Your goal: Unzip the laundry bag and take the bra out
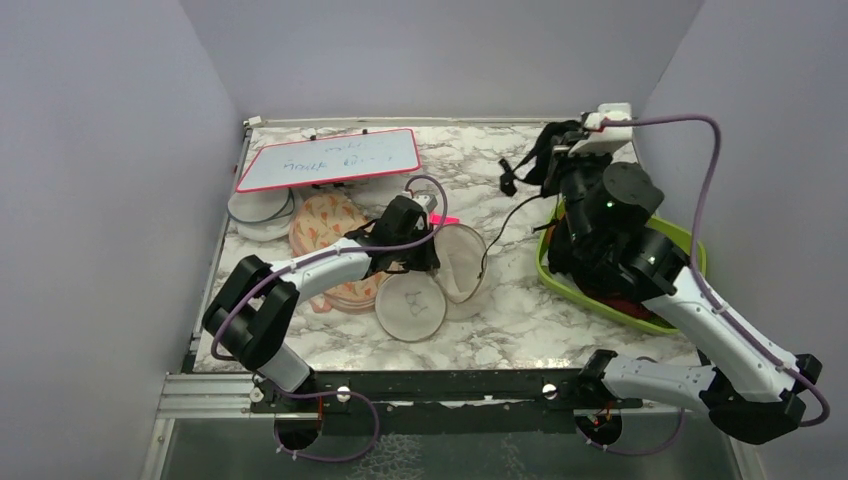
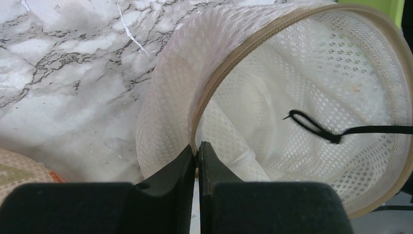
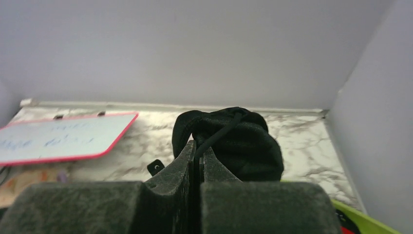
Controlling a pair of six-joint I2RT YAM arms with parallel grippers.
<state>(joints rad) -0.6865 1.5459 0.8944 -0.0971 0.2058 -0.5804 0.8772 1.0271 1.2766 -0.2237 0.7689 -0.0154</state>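
Two closed grips define this moment. Nearest you, the left gripper (image 2: 197, 152) has its jaws pressed together on the beige zip rim of the laundry bag (image 2: 302, 78). The bag's unzipped halves lie apart on the marble table (image 1: 500, 320), one flat and the other propped on edge with its mouth open. Inside the propped half, the looped end of a thin black strap (image 2: 314, 127) dangles in the air, and the strap runs out of the mouth towards the right. Farther back, the right gripper (image 3: 198, 152) is clamped on the bra (image 3: 234, 139), holding it up near the far right corner, beyond the green bin (image 1: 690, 245). The cups are thus well apart from the bag, and only the strap end hangs within it. To finish the removal cleanly, hold the left pinch firm as an anchor and draw the right gripper away in line with the strap. Go slowly, since the loop could plausibly catch on the zip teeth and drag the bag. Watch the loop in the left wrist view until it clears the rim.
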